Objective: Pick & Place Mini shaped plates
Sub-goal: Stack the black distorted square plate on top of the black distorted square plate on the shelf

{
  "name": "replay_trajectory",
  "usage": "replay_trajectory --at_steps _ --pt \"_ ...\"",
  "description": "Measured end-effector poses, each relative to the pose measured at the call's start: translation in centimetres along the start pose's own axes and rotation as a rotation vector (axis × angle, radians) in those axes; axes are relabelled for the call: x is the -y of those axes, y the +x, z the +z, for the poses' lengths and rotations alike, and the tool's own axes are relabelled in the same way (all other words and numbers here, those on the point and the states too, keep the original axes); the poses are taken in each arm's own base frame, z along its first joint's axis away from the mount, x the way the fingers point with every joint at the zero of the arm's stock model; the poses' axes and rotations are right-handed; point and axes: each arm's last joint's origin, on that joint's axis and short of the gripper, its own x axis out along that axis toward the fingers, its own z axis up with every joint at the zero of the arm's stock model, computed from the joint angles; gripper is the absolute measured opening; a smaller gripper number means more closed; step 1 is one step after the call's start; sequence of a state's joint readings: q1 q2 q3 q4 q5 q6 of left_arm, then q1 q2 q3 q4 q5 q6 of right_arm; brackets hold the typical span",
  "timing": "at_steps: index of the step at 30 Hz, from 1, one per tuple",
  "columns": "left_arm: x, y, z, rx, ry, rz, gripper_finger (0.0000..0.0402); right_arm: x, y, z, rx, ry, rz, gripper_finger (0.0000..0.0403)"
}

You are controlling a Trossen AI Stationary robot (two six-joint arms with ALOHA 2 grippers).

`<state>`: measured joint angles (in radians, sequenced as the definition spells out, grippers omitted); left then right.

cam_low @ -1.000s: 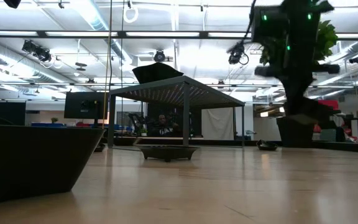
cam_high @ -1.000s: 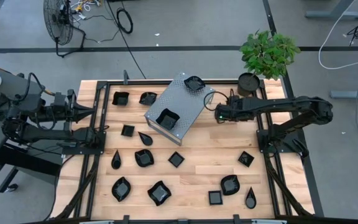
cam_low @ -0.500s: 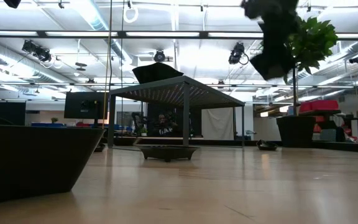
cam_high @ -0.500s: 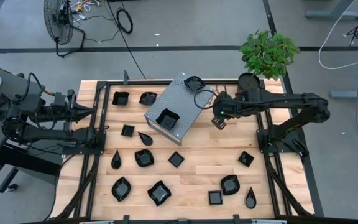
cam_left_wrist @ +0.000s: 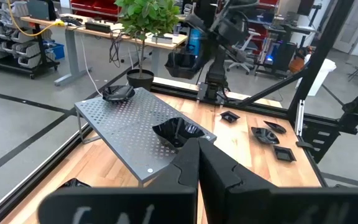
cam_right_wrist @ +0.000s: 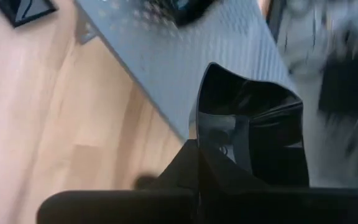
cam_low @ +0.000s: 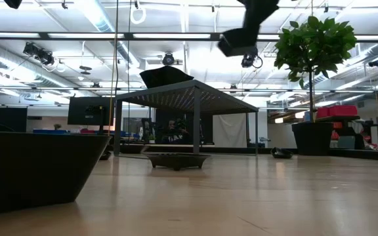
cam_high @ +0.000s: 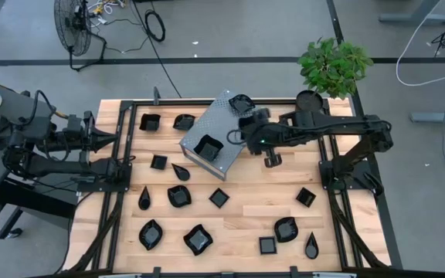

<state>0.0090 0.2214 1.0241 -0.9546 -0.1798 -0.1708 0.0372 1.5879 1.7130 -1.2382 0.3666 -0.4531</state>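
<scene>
My right gripper (cam_high: 245, 130) is over the right edge of the grey metal box (cam_high: 221, 131), shut on a glossy black mini dish (cam_right_wrist: 248, 124) with angular sides. The left wrist view shows this dish (cam_left_wrist: 182, 63) in the air beyond the box. Two more dishes sit on the box's perforated top (cam_high: 241, 103) (cam_high: 207, 147). Several others rest flat on the wooden table, among them a square one (cam_high: 219, 198) and a teardrop one (cam_high: 144, 198). My left gripper (cam_high: 111, 140) waits shut at the table's left edge. My right gripper holds the dish by its rim (cam_right_wrist: 205, 144), pinched between the two fingers where they meet. The fingers themselves cover the exact place of contact. The dish is lifted clear above the box and the table, tilted, with its hollow side turned toward the wrist camera.
A potted plant (cam_high: 332, 66) in a round black pot (cam_high: 307, 100) stands at the table's far right corner. Black frame rails run along the table's left (cam_high: 114, 185) and right (cam_high: 327, 185) sides. Bare wood lies right of the box (cam_high: 284, 177).
My right gripper has travelled from near the plant pot toward the table's left, reaching the grey box's right edge, with the dish carried in the air the whole way. In the low view the dish has swept leftward and higher.
</scene>
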Motion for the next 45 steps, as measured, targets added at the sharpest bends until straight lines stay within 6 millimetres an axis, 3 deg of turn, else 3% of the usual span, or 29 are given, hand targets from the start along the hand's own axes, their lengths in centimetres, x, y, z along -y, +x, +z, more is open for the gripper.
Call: replay_trajectory --at_steps 11,18,22,30,45 --pt "0.0 0.0 0.0 0.0 0.0 0.0 0.0005 0.6 1.1 2.8 0.197 -0.385 -0.055 0.0" --pt "0.0 0.0 0.0 0.0 0.0 0.0 0.0005 0.8 1.0 3.9 0.376 -0.498 -0.031 0.0" --pt "0.0 0.0 0.0 0.0 0.0 0.0 0.0005 1.0 1.1 4.5 0.461 -0.515 -0.053 0.0" --pt "0.0 0.0 0.0 -0.001 0.0 0.0 0.0005 0.7 3.6 4.9 0.543 -0.515 -0.08 0.0" --pt "0.0 0.0 0.0 -0.001 0.0 0.0 0.0005 0.7 8.6 2.9 0.542 -0.499 -0.071 0.0"
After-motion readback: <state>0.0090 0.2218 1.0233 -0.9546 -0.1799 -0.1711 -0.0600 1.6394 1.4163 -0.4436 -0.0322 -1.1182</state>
